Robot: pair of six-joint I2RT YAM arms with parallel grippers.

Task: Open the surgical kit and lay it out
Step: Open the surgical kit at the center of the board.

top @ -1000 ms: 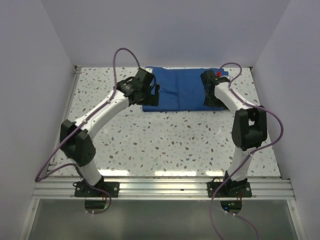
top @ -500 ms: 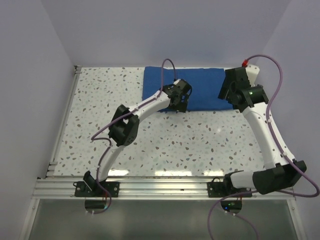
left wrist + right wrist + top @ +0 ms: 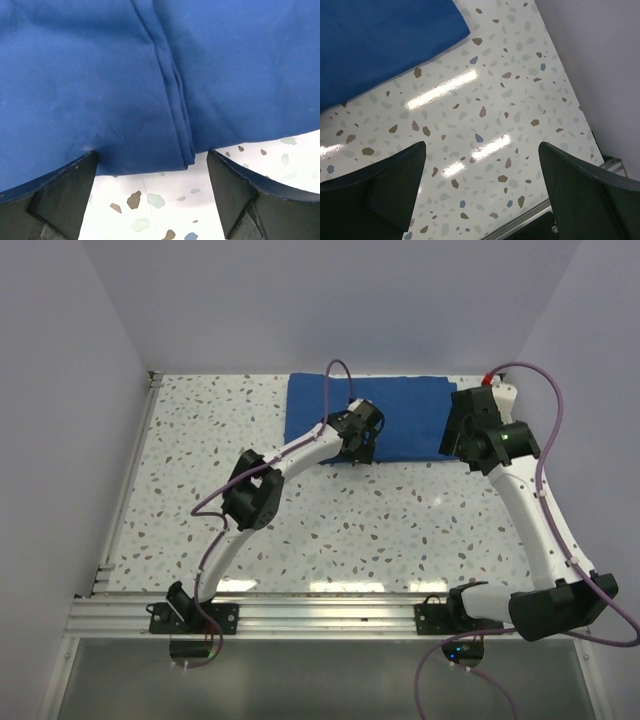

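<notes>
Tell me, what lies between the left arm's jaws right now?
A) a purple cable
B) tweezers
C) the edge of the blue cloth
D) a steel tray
C: in the left wrist view the folded edge of the cloth reaches into the gap between the open left jaws, and no tray or tool shows.

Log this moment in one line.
kit: folded royal-blue cloth wrap, unopened | left gripper: open, at wrap's near-edge fold | right gripper: open, over speckled table beside wrap corner

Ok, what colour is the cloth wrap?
The cloth wrap is plain royal blue, clearest in the left wrist view.
</notes>
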